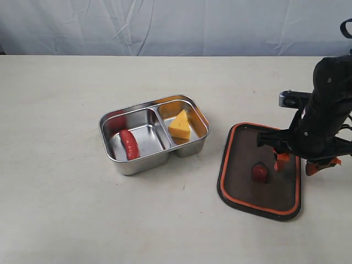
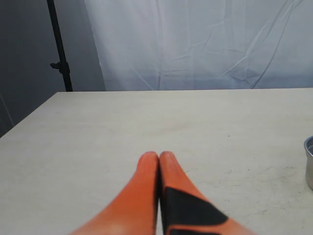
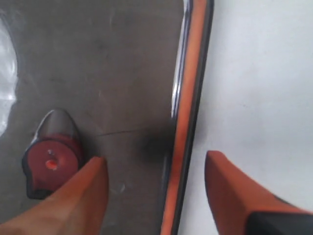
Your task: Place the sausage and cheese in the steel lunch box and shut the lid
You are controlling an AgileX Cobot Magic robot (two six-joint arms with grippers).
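Lying on the desk [image 1: 66,209], the steel lunch box [image 1: 127,165] holds the sausage [image 1: 129,144] in its left compartment and the cheese [image 1: 180,125] in its right. The lid [image 1: 242,176] rests to the right, orange seal up, with the right hand [image 1: 297,163] over its right edge.

Left wrist view: the left hand [image 2: 159,157] is pressed together above bare desk.

Right wrist view: spread fingers [image 3: 85,196] straddle the lid's orange rim, the tab [image 3: 51,156] just beside one.
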